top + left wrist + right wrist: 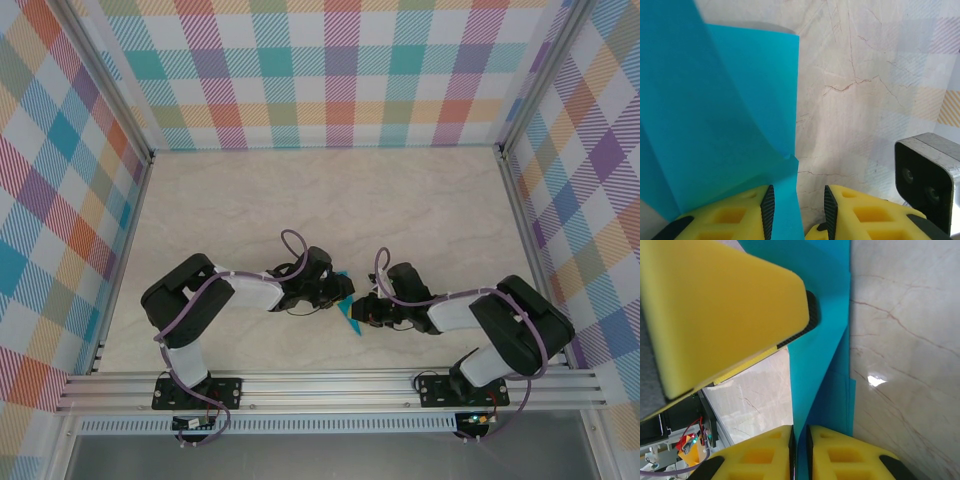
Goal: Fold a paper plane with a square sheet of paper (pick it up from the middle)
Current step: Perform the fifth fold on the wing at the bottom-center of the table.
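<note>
One paper sheet point(825, 340); two pincers: right pincer point(800, 431) slightly open around it, left pincer point(798, 194) parted.

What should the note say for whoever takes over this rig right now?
The left gripper has its jaws apart, and an edge of the thin teal-blue sheet of paper passes between them unclamped.
The right gripper is slightly open around a folded edge of the sheet.
The paper rests between the two grippers, on the near middle of the pale marble-look table.
Done: it has been picked up, and creases and layers are in.
Left: it is no pointed dart yet, so the remaining folds are to do.
</note>
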Robot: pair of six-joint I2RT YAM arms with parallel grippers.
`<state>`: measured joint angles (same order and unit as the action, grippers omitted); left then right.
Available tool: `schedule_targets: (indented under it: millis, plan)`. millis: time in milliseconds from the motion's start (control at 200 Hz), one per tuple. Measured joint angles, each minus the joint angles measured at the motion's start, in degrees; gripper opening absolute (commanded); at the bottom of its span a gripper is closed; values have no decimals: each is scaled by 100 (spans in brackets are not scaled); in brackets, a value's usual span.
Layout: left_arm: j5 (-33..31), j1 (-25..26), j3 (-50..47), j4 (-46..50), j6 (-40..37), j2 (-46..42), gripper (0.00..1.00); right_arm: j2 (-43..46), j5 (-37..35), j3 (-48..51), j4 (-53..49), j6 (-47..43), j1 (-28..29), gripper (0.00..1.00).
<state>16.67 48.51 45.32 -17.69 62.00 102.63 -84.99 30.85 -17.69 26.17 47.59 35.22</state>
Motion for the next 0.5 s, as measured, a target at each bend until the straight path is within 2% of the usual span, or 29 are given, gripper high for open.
schedule_targets:
  millis: [260,500]
  plan:
    - [4,7,33,15,-13,20,34,387,-26,-2,-634,-22,-4,17]
    - [24,11,66,15,-11,57,33,369,-7,-125,-1163,-203,-4,9]
